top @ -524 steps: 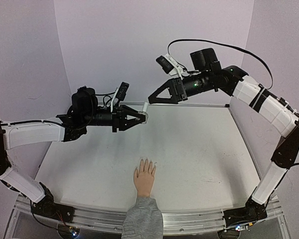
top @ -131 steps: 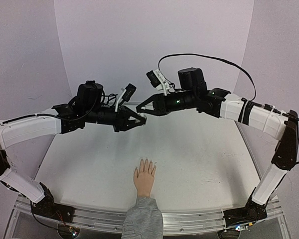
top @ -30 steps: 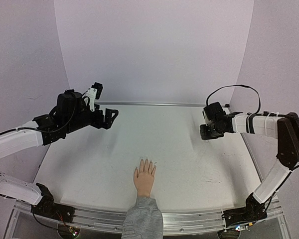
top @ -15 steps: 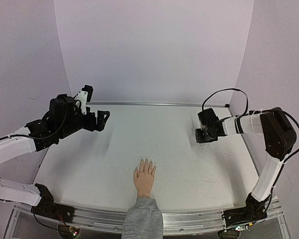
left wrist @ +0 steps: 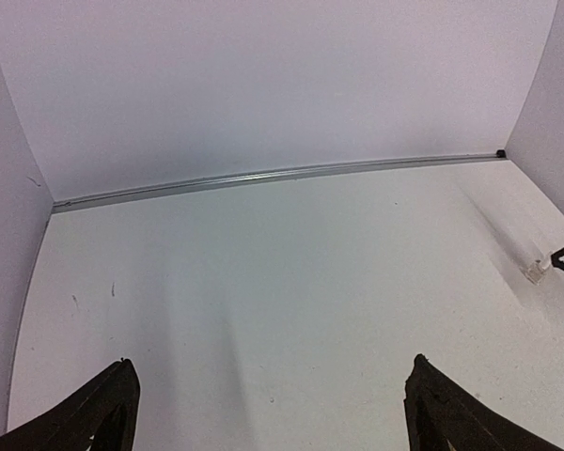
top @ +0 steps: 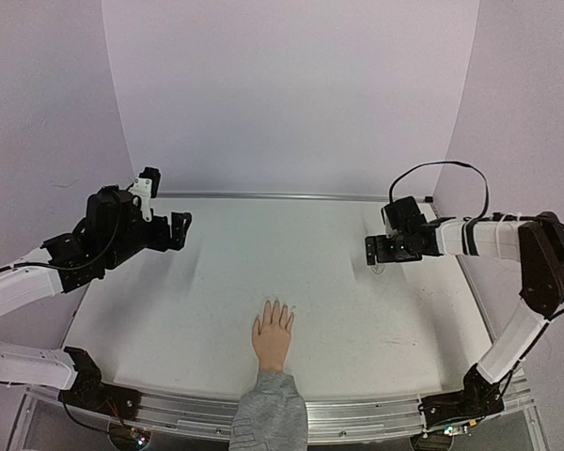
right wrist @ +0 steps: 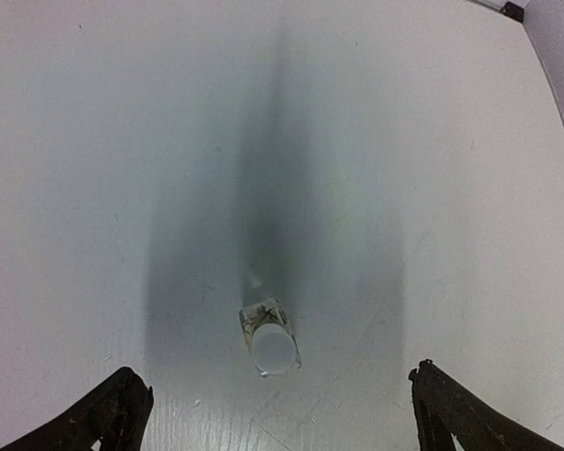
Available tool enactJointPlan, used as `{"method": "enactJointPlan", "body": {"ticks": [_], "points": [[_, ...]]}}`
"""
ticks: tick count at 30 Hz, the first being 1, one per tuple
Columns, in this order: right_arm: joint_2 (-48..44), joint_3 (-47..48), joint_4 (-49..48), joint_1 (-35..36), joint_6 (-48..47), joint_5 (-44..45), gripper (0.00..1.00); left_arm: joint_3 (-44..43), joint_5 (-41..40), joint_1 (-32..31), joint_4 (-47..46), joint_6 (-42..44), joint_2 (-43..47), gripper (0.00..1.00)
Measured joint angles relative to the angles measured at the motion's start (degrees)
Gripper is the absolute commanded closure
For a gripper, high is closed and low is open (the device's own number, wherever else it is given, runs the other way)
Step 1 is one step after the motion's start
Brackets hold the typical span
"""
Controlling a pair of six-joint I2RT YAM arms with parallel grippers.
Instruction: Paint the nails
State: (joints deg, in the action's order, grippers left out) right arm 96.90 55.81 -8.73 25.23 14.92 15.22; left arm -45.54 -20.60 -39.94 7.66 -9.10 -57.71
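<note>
The left arm reaches from the near left corner toward the far left of the surface, forearm roughly level. Its left end effector hangs above the surface with its jaws wide apart and nothing between them. In the left wrist view only the two dark fingertips show, at the bottom corners.

The right arm folds back along the right edge, its forearm pointing inward. The right end effector hangs low over the right side of the surface. Its jaws are spread wide and grip nothing. In the right wrist view a small clear bottle sits on the surface between the two fingertips without touching either. Whether it stands upright or lies tilted is hard to tell. The left wrist camera catches the same bottle as a pale speck at the far right, beside a cut-off sliver of the right end effector.

The small flesh-coloured hand lies palm down near the front middle, fingers pointing away from the arm bases. It is well apart from both end effectors. The nails are at its fingertips, too tiny to make out any colour. Its grey sleeve cuff runs off the bottom edge.

A black cable loops above the right wrist. Pale lilac walls enclose the back and sides.
</note>
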Motion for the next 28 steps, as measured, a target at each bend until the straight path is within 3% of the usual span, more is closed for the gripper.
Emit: {"method": "enactJointPlan", "body": {"ticks": [11, 20, 28], "points": [[-25.16, -3.89, 6.16, 0.0, -2.49, 0.5, 0.02, 2.69, -6.97, 3.26, -0.15, -0.15, 7.96, 0.0], [-46.58, -4.35, 13.18, 0.0, -6.64, 3.67, 0.02, 2.08, -11.15, 3.28, -0.61, 4.72, 13.22, 0.0], [-54.49, -3.91, 17.46, -0.02, -8.28, 7.39, 0.02, -0.61, -12.63, 3.28, -1.27, 7.76, 16.04, 0.0]]}}
